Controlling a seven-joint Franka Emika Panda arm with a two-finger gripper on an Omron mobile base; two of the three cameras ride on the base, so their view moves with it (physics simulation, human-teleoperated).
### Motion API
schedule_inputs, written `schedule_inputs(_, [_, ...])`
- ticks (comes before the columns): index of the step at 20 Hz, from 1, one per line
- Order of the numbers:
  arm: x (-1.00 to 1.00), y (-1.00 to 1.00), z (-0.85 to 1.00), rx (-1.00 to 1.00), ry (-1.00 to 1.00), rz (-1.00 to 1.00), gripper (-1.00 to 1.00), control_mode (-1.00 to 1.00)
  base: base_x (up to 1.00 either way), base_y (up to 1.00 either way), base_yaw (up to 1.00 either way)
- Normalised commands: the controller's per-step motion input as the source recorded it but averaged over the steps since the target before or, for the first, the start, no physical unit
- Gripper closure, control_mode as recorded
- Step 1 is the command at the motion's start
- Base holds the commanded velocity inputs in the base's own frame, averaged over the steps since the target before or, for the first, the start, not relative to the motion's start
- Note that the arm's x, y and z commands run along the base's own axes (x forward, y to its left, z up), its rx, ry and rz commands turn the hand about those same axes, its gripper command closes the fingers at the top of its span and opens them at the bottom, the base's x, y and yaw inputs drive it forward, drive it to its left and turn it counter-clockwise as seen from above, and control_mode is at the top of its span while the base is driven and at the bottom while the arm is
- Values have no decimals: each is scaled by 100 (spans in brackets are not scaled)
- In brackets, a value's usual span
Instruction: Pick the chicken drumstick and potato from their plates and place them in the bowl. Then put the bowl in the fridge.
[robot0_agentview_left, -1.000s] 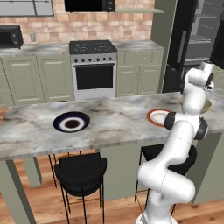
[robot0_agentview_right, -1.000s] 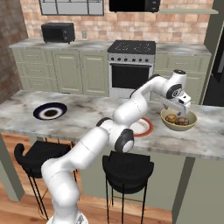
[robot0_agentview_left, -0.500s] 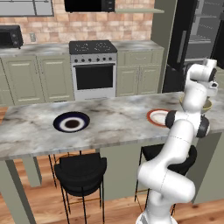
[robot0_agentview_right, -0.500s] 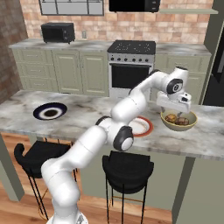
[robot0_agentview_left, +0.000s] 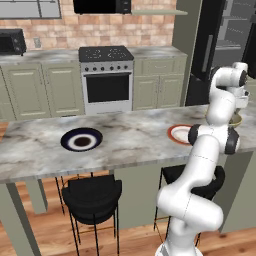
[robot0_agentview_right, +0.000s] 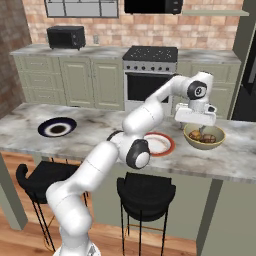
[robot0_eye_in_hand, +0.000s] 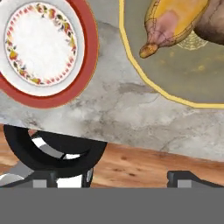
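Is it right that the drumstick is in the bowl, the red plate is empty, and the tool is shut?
Not quite: the tool is open, its tips wide apart in the hand view. The drumstick does lie in the bowl, and the red plate is empty.

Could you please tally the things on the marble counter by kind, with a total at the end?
Plates: 2, the navy-rimmed plate and the red-rimmed plate, both bare.
Bowls: 1, the tan bowl.
Food items: 2, the chicken drumstick and the potato, both in the bowl.
Total: 5
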Motion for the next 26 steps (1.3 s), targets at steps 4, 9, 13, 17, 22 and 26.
schedule_inputs(4, [-63, 41, -6, 0, 0, 41, -100, -100, 0, 0, 0])
schedule_inputs(9, [-64, 39, -8, 0, 0, 43, -100, -100, 0, 0, 0])
schedule_inputs(13, [-70, 30, -13, 0, -4, 31, -100, -100, 0, 0, 0])
schedule_inputs(17, [-70, 29, -21, 0, -22, 19, -100, -100, 0, 0, 0])
schedule_inputs(22, [-76, 27, -35, 0, -44, 6, -100, -100, 0, 0, 0])
schedule_inputs(26, [-78, 44, -37, -4, -61, 0, -100, -100, 0, 0, 0])
